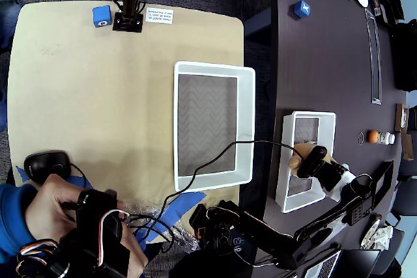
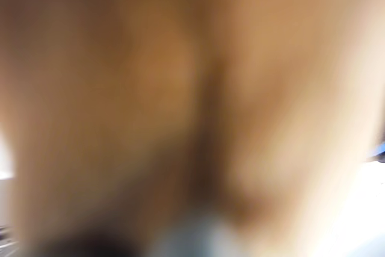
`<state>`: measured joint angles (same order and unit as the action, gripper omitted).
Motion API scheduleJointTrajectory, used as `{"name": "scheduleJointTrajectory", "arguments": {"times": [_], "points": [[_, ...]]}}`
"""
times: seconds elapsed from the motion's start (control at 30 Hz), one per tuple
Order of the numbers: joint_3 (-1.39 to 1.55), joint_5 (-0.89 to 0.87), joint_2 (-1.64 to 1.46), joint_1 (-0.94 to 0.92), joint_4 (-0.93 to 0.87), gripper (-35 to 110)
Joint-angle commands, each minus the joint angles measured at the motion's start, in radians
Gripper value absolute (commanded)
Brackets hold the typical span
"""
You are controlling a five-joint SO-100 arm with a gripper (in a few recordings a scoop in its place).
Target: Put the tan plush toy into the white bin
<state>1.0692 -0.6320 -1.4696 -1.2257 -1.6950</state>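
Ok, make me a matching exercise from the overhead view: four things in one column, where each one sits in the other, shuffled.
Things:
1. tan plush toy
2. larger white bin
3. blue cube
4. black mouse

Places:
A. far edge of the tan table, beside the black stand
B. in the narrower bin on the dark table
C. near edge of the tan table, by a person's hand
D. right side of the tan table, holding nothing

Pairs: 1-B, 2-D, 3-A, 4-C

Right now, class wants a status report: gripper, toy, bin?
Gripper down in narrow bin, on tan plush toy; jaw state unclear. Wide white bin empty. Cable crosses its rim.
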Motion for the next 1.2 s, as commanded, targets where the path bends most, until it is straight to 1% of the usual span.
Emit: {"name": "scheduleJointTrajectory", "arguments": {"times": [0.0,0.17,0.47,0.87,0.93,1.17], "points": [[-0.025,-0.009,-0.048,-0.031,-0.026,-1],[-0.031,-0.009,-0.066,-0.031,-0.026,0],[-0.035,-0.006,-0.259,-0.031,-0.041,0],[-0.028,0.109,-0.526,-0.006,-0.043,0],[-0.026,0.127,-0.574,0.043,-0.044,0],[0.048,0.252,-0.724,0.334,-0.046,0]]}}
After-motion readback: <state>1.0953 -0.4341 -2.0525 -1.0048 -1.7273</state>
